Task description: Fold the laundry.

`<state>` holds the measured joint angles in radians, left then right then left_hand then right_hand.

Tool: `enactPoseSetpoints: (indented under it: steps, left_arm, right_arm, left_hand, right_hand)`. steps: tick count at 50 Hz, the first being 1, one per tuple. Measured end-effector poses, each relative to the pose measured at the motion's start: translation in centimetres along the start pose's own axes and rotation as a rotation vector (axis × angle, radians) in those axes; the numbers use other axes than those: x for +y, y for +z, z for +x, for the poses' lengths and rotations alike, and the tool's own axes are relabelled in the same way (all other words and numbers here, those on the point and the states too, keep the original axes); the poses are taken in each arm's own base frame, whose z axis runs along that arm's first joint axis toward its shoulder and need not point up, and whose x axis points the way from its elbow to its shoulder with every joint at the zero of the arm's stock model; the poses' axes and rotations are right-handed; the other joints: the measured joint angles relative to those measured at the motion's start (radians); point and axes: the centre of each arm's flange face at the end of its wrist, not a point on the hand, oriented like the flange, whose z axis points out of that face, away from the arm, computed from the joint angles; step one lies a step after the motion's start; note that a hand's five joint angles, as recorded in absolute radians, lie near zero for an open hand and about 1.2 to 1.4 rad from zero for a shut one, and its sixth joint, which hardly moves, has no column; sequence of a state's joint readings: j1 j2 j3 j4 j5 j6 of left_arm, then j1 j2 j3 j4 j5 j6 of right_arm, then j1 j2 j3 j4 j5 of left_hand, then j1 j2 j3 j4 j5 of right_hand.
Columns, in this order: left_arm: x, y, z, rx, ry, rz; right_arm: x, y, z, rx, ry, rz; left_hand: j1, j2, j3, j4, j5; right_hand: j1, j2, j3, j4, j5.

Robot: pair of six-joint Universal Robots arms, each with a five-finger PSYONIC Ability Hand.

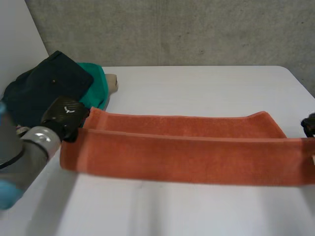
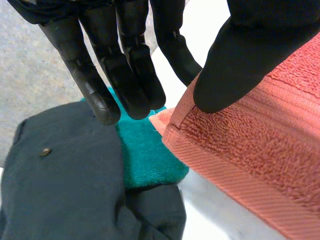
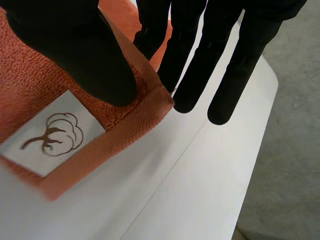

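A long orange towel is still being folded lengthwise, its far part on the table and its near edge held up in the air, and is stretched between my two hands. My left hand is at its left end. In the left wrist view the thumb presses on the towel's corner edge, with the straight fingers behind it, pinching the cloth. My right hand is at the right end. There the thumb sits on the towel's corner beside a white label, and the fingers reach under the hem.
A dark garment and a teal cloth are piled at the back left, just past my left hand, with a beige piece beside them. The white table ends close to my right hand at its edge.
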<state>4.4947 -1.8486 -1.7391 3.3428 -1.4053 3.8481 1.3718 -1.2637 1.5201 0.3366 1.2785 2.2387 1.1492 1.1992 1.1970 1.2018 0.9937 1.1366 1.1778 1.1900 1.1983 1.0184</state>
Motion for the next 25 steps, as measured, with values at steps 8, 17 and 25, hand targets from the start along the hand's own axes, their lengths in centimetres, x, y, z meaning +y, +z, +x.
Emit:
enactPoseSetpoints:
  steps: [8,17,25]
  left_arm:
    - [-0.3,5.9,0.3,-0.082,0.031,0.048]
    - [-0.7,10.9,0.8,-0.144,0.04,0.093]
    - [-0.1,14.6,1.3,-0.186,0.055,0.117]
  right_arm:
    - [-2.2,5.4,-1.6,0.132,-0.056,0.149]
    - [-4.2,10.1,-2.5,0.239,-0.103,0.293]
    - [-4.2,14.2,-2.5,0.306,-0.11,0.303]
  left_hand:
    - [0.0,0.0,0.0,0.0,0.0]
    - [0.0,0.0,0.0,0.0,0.0]
    - [0.0,0.0,0.0,0.0,0.0]
  right_hand:
    - [0.0,0.0,0.001,0.0,0.0]
    - [0.0,0.0,0.001,0.0,0.0]
    - [0.0,0.0,0.001,0.001,0.0]
